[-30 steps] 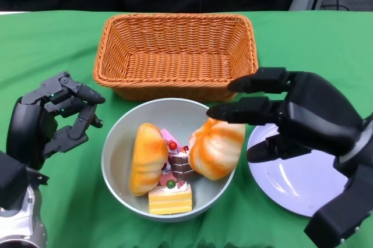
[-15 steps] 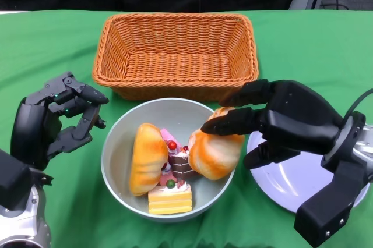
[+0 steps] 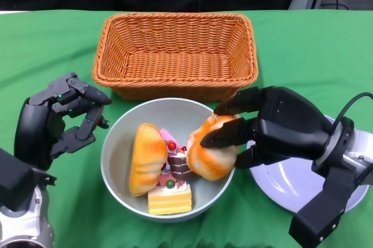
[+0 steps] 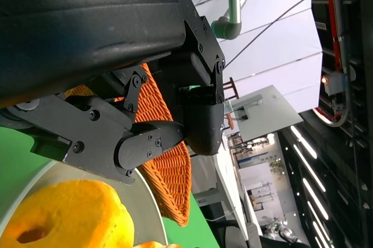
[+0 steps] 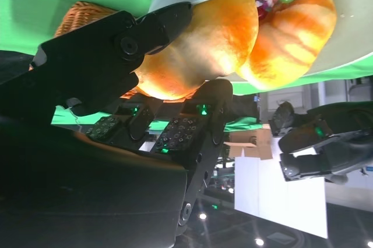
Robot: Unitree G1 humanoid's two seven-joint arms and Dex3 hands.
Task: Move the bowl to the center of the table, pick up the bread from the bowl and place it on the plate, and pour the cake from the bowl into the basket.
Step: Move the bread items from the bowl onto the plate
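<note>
Your right hand is hemmed in: basket wall at 12 o'clock, bowl rim beneath it. The plate at 4 o'clock lies bare, with open green cloth at 1 o'clock.

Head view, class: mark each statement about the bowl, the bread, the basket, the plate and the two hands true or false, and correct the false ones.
1. The right hand has its fingers around a bread roll in the bowl. True.
2. The basket holds a piece of cake. False: nothing shows inside it; the cake pieces lie in the bowl.
3. The left hand grips the bowl's rim. False: it is beside the bowl, holding nothing.
4. A second bread roll lies in the bowl. True.
5. The plate carries a bread roll. False: no bread shows on it.
</note>
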